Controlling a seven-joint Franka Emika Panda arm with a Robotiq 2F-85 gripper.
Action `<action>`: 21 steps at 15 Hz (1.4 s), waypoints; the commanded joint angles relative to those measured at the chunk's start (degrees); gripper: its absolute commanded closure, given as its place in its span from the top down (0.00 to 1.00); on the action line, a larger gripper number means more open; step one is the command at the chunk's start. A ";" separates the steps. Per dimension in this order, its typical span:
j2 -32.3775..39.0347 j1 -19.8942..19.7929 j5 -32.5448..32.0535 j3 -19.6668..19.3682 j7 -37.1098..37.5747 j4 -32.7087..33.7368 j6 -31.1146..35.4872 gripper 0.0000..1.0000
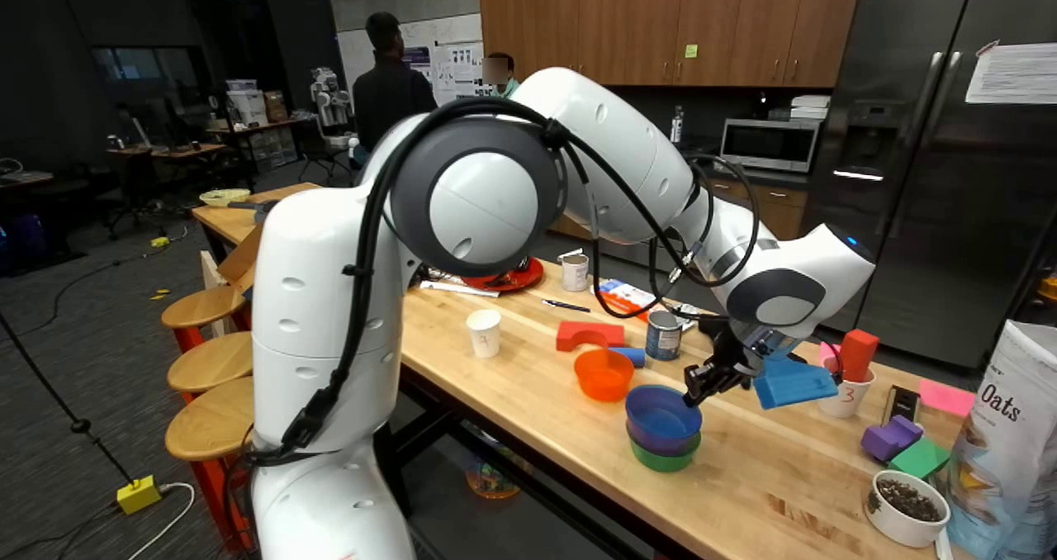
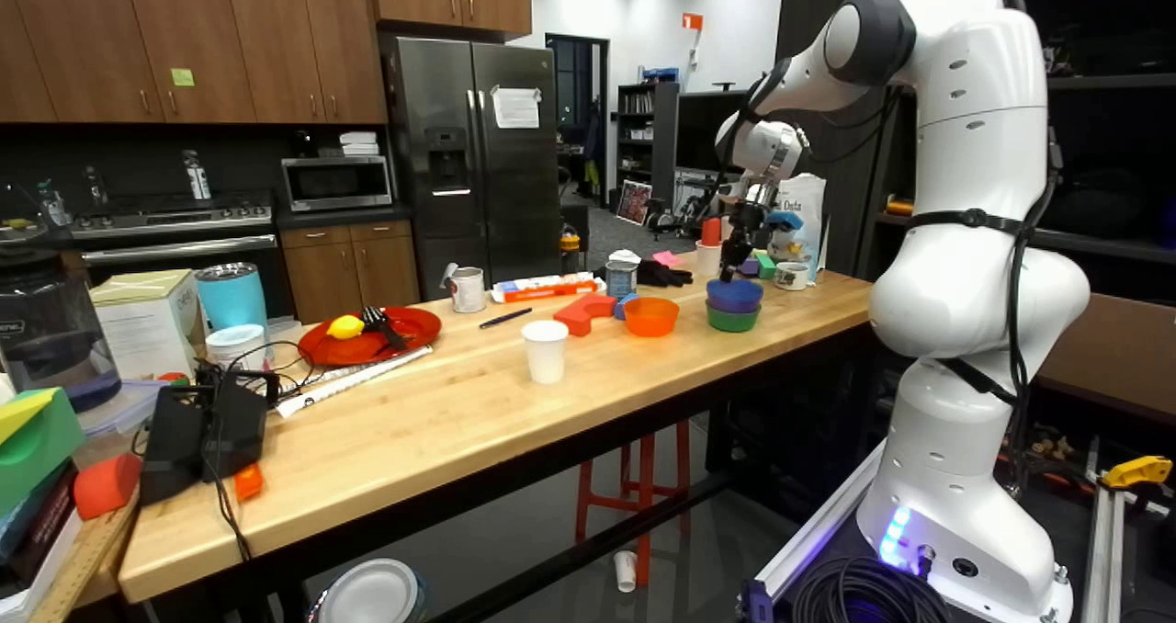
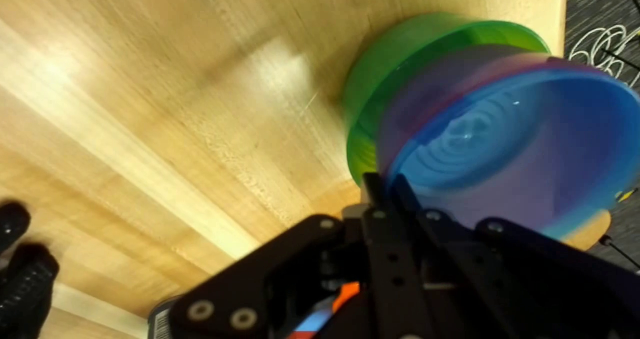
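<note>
Wooden bench [image 1: 528,395]; near its edge the blue bowl [image 3: 505,149] sits in the purple bowl [image 3: 430,86] with the green bowl [image 3: 377,69] underneath, presumably nested because the round shapes match. Claw [image 3: 385,181] is closed on the blue bowl's rim (can't tell if the purple one is pinched too), likely since a thin lip suits a narrow pinch. Orange bowl [image 1: 604,376] stands near them.
</note>
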 commanded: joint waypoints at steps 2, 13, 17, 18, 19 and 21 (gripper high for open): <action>-0.16 -0.18 -0.37 0.12 0.24 0.75 -1.35 0.01; -7.36 0.31 -2.94 -0.63 -5.28 -1.81 4.15 0.01; -7.76 0.37 -0.37 -0.72 -7.77 -1.42 2.93 0.01; -7.41 0.35 0.57 -0.67 -8.51 -1.41 2.61 0.01; -6.91 0.32 1.34 -0.66 -8.73 -1.31 1.96 0.01; -6.68 0.43 2.73 -0.56 -8.96 -1.92 0.51 0.01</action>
